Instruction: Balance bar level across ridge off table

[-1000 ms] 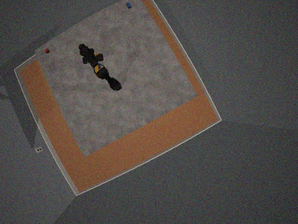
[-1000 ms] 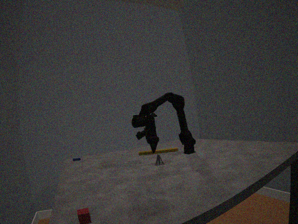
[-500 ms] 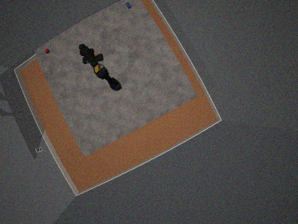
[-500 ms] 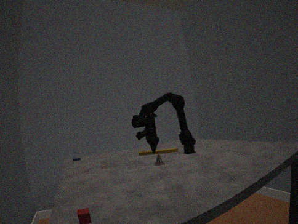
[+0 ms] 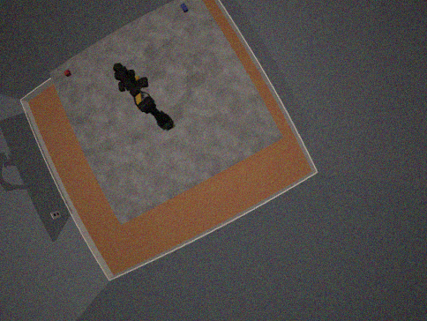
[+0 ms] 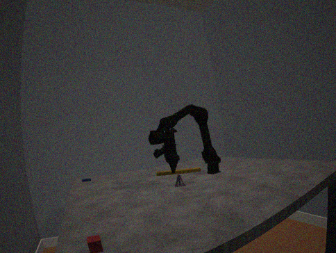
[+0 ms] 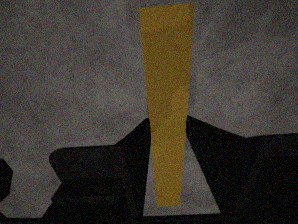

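The yellow bar (image 6: 189, 171) (image 7: 167, 65) (image 5: 138, 98) is held off the table, running lengthwise through the wrist view. My gripper (image 6: 173, 172) (image 7: 166, 121) is shut on it, gripping between its two ends. In the exterior view the bar looks slightly slanted, right end higher. The small grey ridge (image 6: 180, 182) stands on the table, its peak just under the bar and a little right of the fingertips in that view. Whether bar and ridge touch cannot be told. The arm hides the ridge in the top view.
A red block (image 5: 67, 72) (image 6: 94, 244) and a blue block (image 5: 184, 7) (image 6: 86, 180) lie on the grey table (image 5: 176, 154) (image 6: 139, 212), both well away from the ridge. The arm's base (image 6: 213, 168) (image 5: 165, 123) stands beyond the bar's right end in the exterior view.
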Controlling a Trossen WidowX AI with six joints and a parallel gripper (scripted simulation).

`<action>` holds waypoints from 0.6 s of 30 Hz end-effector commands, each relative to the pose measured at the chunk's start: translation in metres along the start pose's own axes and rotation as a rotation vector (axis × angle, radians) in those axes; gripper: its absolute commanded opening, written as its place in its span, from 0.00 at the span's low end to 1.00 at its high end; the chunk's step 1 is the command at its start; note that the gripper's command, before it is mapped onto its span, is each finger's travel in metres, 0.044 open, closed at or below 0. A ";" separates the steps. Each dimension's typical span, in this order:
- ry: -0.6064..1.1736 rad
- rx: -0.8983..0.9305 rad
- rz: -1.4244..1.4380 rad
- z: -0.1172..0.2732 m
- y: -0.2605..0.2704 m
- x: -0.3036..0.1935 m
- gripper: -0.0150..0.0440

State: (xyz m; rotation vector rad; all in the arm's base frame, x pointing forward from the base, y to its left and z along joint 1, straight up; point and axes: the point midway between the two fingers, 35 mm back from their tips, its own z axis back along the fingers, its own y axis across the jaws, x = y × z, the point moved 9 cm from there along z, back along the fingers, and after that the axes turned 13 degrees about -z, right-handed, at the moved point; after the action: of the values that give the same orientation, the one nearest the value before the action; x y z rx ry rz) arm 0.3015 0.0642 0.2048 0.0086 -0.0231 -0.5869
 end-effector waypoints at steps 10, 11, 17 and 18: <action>0.001 0.004 -0.001 -0.001 0.000 0.000 0.25; 0.001 0.004 -0.001 -0.001 0.000 0.000 0.25; 0.001 0.004 -0.001 -0.002 0.000 0.000 0.25; 0.001 0.004 -0.001 -0.002 0.000 0.000 0.25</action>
State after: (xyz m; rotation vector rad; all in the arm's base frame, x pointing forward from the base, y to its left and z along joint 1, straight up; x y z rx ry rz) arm 0.3014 0.0642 0.2033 0.0086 -0.0231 -0.5869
